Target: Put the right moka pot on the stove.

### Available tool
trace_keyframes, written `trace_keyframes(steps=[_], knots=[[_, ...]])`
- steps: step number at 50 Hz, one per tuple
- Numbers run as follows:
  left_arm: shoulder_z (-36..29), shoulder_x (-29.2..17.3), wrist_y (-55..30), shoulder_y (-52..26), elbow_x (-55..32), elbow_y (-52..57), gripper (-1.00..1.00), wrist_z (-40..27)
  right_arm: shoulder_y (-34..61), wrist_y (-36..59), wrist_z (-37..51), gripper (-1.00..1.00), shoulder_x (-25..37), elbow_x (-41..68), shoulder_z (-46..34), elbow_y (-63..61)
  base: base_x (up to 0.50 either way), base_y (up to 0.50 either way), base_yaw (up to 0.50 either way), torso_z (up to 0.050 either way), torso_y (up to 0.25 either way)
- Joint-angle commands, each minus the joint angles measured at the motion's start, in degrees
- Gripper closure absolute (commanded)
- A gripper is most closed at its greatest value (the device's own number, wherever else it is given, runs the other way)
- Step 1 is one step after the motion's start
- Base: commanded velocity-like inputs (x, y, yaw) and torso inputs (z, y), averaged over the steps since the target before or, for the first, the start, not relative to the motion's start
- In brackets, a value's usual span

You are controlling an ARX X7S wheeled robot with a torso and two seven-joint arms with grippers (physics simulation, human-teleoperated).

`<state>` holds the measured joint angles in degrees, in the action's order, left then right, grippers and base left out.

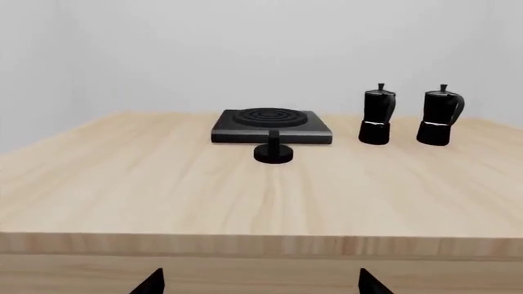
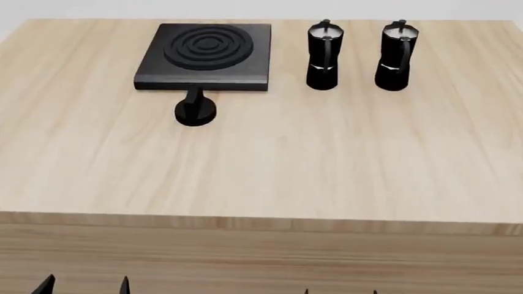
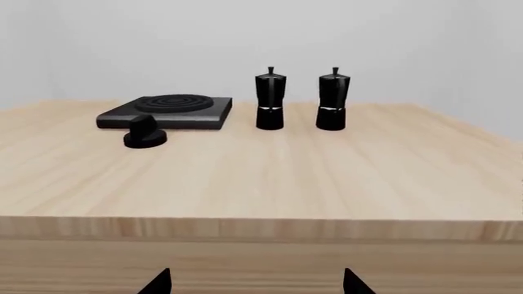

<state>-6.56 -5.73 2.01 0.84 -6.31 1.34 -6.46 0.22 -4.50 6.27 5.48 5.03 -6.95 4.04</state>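
Light wooden table [image 2: 270,165] carries the right moka pot [image 2: 395,56], black and faceted, beside its twin [image 2: 324,55] right of the stove [image 2: 206,56]; a knob [image 2: 195,110] fronts the stove. My end effectors [image 2: 82,285] [image 2: 339,291] sit apart.

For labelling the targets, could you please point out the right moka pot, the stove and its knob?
right moka pot [image 2: 395,56], head view, on its body.
stove [image 2: 206,55], head view, on the burner rings.
knob [image 2: 195,111], head view, on its top.

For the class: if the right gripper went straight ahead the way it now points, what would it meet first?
Probably the table's front edge: the right gripper sits low before it, jaws apart. If it cleared the edge, the way looks free up to the left moka pot, though depth is unclear.
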Motion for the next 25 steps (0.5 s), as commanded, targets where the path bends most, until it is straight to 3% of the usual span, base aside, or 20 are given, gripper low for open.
trace_keyframes(steps=[1,6,25], knots=[[-0.9,-0.6,0.6,-0.2,-0.2,-0.5,-1.00,-1.0,0.1,-0.6,1.2,-1.00,0.7,-0.1,-0.9,0.3,0.00,0.00,0.00,0.000,0.000],[-1.3,-0.9,0.8,-0.2,-0.1,-0.7,-1.00,-1.4,0.3,-1.1,1.4,-1.00,0.9,0.2,-1.3,0.9,0.00,0.00,0.00,0.000,0.000],[-2.3,-1.8,1.0,-0.3,-0.9,-0.6,-1.00,-2.4,0.6,-2.2,2.4,-1.00,1.7,0.4,-2.5,1.6,0.20,0.00,0.00,0.000,0.000]])
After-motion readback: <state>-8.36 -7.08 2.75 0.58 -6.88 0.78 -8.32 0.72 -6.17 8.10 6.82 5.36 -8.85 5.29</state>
